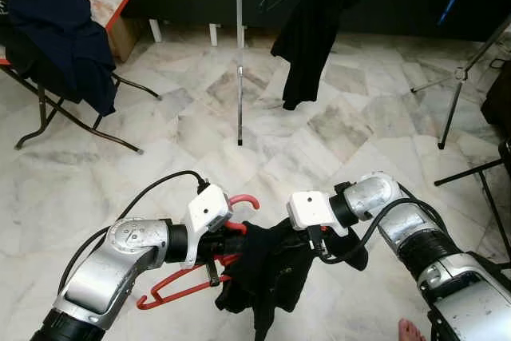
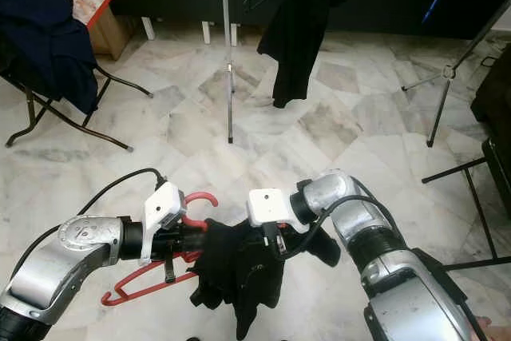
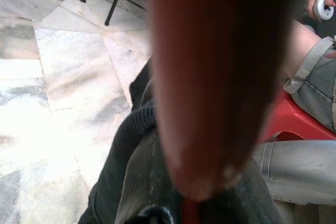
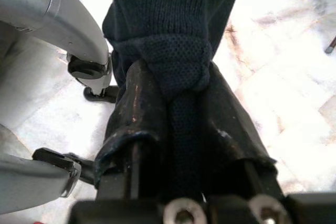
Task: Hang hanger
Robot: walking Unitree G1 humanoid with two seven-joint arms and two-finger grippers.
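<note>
A red plastic hanger [image 1: 169, 291] with a dark knitted garment [image 1: 267, 277] draped on it hangs low in front of me, between both arms. My left gripper [image 1: 229, 239] is shut on the red hanger near its hook [image 1: 244, 199]; in the left wrist view the red hanger [image 3: 220, 77] looms blurred right before the lens. My right gripper [image 1: 318, 242] is shut on the dark garment from the other side. In the right wrist view its black fingers [image 4: 134, 108] pinch a fold of the dark garment [image 4: 173, 24].
A clothes rack pole [image 1: 239, 53] stands ahead with a black garment [image 1: 307, 29] hanging beside it. A folding chair draped in navy clothes [image 1: 56, 29] is at the left, a tripod stand [image 1: 459, 77] at the right. A person's bare foot [image 1: 411, 329] is near my right arm.
</note>
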